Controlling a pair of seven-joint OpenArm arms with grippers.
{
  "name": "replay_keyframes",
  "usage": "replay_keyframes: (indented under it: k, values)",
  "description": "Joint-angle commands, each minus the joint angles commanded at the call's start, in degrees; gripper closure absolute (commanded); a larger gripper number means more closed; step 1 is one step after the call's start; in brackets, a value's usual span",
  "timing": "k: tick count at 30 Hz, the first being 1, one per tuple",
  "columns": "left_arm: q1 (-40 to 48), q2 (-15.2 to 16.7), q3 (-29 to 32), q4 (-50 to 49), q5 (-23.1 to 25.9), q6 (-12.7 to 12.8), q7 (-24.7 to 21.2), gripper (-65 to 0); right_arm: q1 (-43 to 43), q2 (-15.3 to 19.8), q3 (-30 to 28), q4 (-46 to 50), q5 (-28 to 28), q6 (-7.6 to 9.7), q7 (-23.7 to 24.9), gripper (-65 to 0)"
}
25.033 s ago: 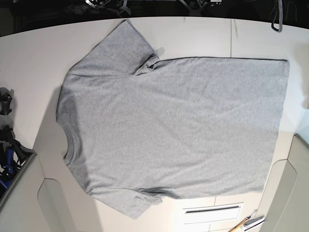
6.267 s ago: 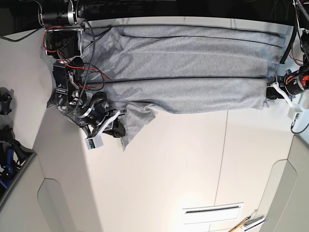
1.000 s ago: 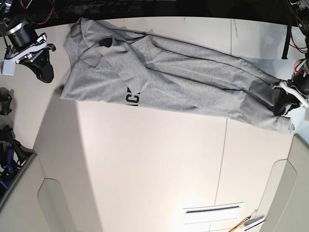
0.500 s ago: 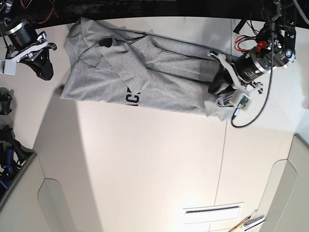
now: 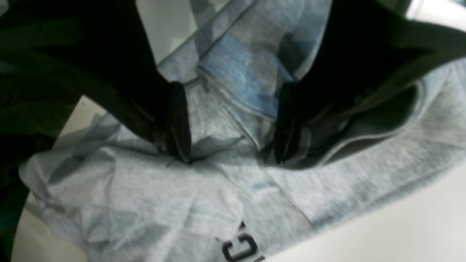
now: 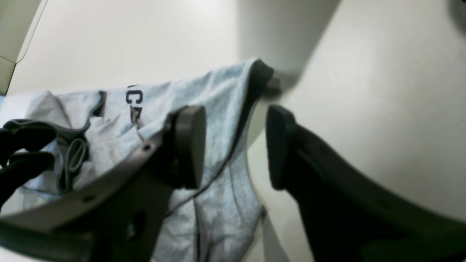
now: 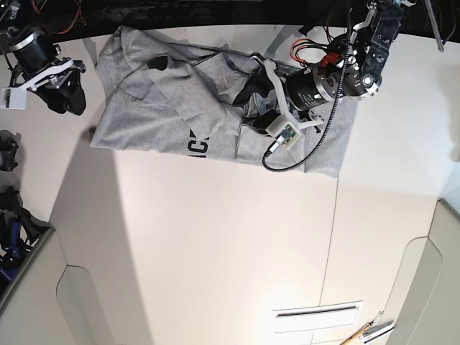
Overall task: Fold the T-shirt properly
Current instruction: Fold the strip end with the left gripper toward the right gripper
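The grey T-shirt [image 7: 165,108] lies as a long folded band along the table's far edge, with black lettering [image 7: 198,144] showing at its near edge. My left gripper [image 7: 248,106] hangs over the middle of the band. In the left wrist view the left gripper [image 5: 233,138] has a bunched fold of the T-shirt [image 5: 145,203] between its pads, above the lettering [image 5: 242,247]. My right gripper [image 7: 65,97] is open and empty just left of the shirt's neck end. In the right wrist view the right gripper [image 6: 233,145] stands beside the T-shirt's edge [image 6: 218,94].
The left arm's cable [image 7: 302,154] loops over the doubled cloth. Dark clamps [image 7: 7,151] and a blue-black tool [image 7: 14,230] sit off the table's left edge. A slot [image 7: 316,310] and hand tools [image 7: 366,332] lie at the near right.
My left gripper has carried the shirt's hem end leftward from the far right, doubling the band over itself. The right gripper has barely moved.
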Motion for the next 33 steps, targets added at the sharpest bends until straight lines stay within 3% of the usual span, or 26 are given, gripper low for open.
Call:
replay_keyframes:
  k: [5, 10, 13, 16, 17, 20, 22, 25, 33]
  values:
    - [0.0, 0.5, 0.0, 0.5, -0.3, -0.3, 1.4, -39.3, 0.0, 0.0, 0.0, 0.0, 0.0, 0.0, 0.0, -27.0]
    - [0.8, 0.4, 0.0, 7.5, -10.8, -0.3, 9.9, -39.1, 0.0, 0.0, 0.0, 0.0, 0.0, 0.0, 0.2, -27.0]
    - [1.2, 0.3, -0.1, 12.8, -12.0, -0.3, 11.4, -39.1, 0.0, 0.0, 0.0, 0.0, -0.1, 0.0, 0.8, -27.0]
    - [1.1, 0.2, -2.3, 16.3, -8.9, -0.3, 11.2, -36.8, 0.0, 0.2, 0.0, 0.0, -1.2, 0.0, 0.9, -27.0]
    - [1.1, 0.2, -4.1, 16.5, -7.5, -0.3, 10.3, -32.3, 0.0, 0.2, 0.0, 0.0, -1.8, 0.0, 1.0, -27.0]
    - [1.2, 0.2, -10.9, 16.3, -2.2, -0.3, 7.0, -10.5, 0.0, 0.2, 0.0, 0.0, -2.3, 0.0, 1.3, -27.0]
    - [1.2, 0.2, -14.4, 15.8, -0.2, -0.3, 6.1, -1.5, 0.0, 0.2, 0.0, 0.0, -2.2, 0.0, 2.0, -27.0]
    - [1.1, 0.2, -17.1, 12.1, 1.8, 0.6, 4.3, 0.0, 0.2, 0.2, 0.0, 0.0, -2.2, 0.0, 2.8, -27.0]
    - [1.1, 2.0, -17.1, -4.4, 5.6, 3.9, -0.8, 0.0, 0.5, 0.2, 0.0, 0.0, -2.2, -0.02, 2.8, -27.0]
